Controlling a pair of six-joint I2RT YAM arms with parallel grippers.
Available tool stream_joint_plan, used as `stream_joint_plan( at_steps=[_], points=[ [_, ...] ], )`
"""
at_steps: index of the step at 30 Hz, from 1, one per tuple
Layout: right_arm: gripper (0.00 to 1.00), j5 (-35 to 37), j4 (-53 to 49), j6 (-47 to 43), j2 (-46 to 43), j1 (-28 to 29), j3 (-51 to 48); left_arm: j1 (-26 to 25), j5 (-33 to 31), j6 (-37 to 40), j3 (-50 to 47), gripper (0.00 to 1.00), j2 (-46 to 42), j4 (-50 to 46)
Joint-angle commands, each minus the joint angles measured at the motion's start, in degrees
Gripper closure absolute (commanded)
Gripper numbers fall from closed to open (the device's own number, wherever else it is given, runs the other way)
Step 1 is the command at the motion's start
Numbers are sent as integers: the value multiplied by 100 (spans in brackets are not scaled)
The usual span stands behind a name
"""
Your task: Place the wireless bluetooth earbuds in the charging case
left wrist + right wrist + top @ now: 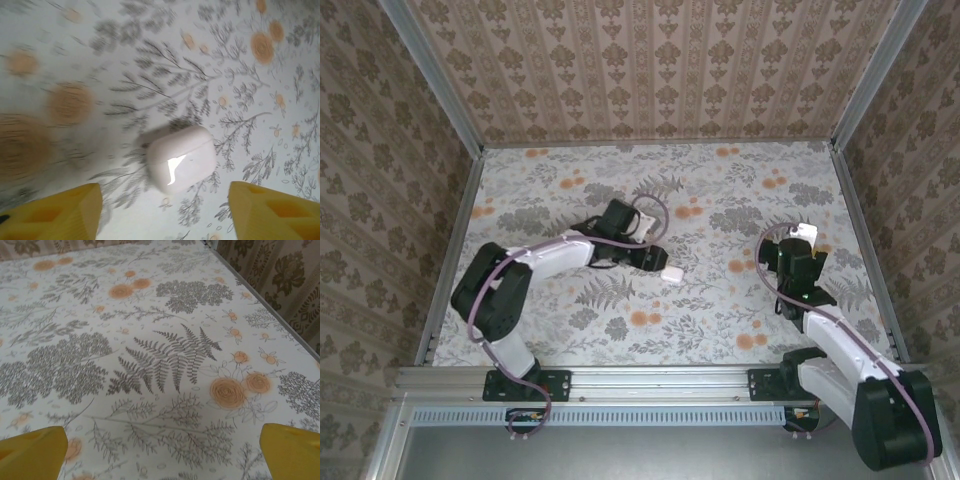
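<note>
A white pebble-shaped charging case (181, 158) lies on the floral table with its lid closed; in the top view this charging case (672, 273) sits near the table's middle. My left gripper (165, 215) is open just behind it, one yellow finger (55, 212) on each side, touching nothing. In the top view the left gripper (654, 262) hovers right beside the case. My right gripper (162, 460) is open wide over bare cloth at the right side, nothing between its fingers. The earbuds are out of view.
The floral tablecloth (720, 190) is fenced by patterned walls on the left, back and right. A metal rail (650, 378) runs along the near edge. The right arm (825, 335) stands close to the right wall (280, 285).
</note>
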Motion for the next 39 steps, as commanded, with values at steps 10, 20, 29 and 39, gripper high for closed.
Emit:
stream_joint_plan(
  at_steps=[10,20,29,39],
  points=[
    [0,-639,2840,-497,1860,-184,144,2310,-1872,1949,-830,0,-1421,388],
    [0,-987,4416,-694,2739,-474,-138,3760,-1891,2003,-2852,0,-1772,3363],
    [0,-1163,3577,-727,2884,-513,383,4012,-1681,1778,-3614,0,-1228,5769],
    [0,-1448,4217,-874,3232,-472,175,3920,-1833,1849,-3613,0,-825,6076]
  ],
)
